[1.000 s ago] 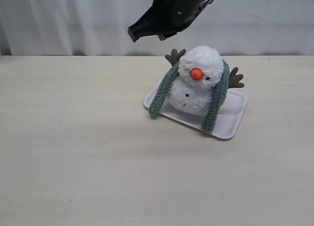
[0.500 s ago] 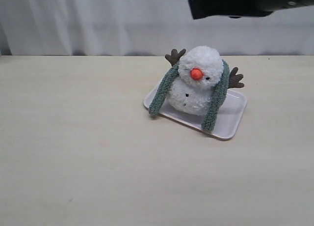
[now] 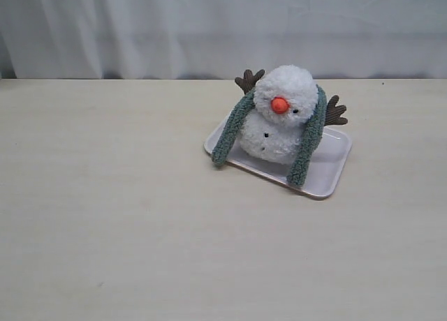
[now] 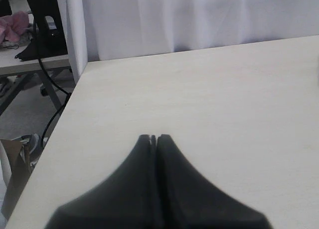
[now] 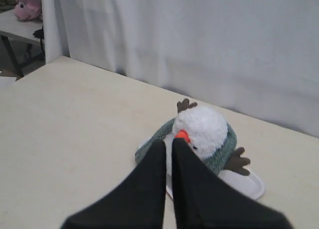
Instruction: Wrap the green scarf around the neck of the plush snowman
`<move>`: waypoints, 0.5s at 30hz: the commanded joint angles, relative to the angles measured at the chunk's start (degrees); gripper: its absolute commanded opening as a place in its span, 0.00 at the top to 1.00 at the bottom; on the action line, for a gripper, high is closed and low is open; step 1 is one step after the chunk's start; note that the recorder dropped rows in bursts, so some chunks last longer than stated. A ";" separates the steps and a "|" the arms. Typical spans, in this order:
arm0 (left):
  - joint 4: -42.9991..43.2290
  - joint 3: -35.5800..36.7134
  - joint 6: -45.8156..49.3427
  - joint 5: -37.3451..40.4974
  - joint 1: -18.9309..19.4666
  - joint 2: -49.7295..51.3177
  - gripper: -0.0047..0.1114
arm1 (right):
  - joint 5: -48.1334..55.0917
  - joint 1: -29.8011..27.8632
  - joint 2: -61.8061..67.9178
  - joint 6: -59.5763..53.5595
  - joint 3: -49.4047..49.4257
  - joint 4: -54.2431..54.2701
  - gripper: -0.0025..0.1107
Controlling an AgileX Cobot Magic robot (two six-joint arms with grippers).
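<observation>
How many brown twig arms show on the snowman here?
2. One twig arm rises beside the plush snowman's head at exterior-view left; the other twig arm juts out at right, over the white tray. None seems hidden.

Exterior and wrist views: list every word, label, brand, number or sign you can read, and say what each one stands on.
No text can be read in any view.
The plush snowman, green scarf, white tray and table carry no print.
The pink toy on the far desk in the right wrist view is too blurred to tell.
</observation>
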 commanded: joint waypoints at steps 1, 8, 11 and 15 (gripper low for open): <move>-0.11 0.12 -0.13 -0.64 0.09 -0.13 0.96 | 7.05 -0.10 -6.00 -0.11 0.30 1.45 0.94; -0.11 0.12 -0.13 -0.63 0.09 -0.13 0.96 | 7.05 -0.10 -14.34 -0.11 0.30 1.45 0.94; -0.11 0.12 -0.13 -0.63 0.09 -0.13 0.96 | 7.05 -0.10 -17.25 -0.11 0.30 1.45 0.94; -0.11 0.12 -0.13 -0.63 0.09 -0.13 0.96 | 7.17 -0.21 -19.70 -0.11 0.43 1.61 0.94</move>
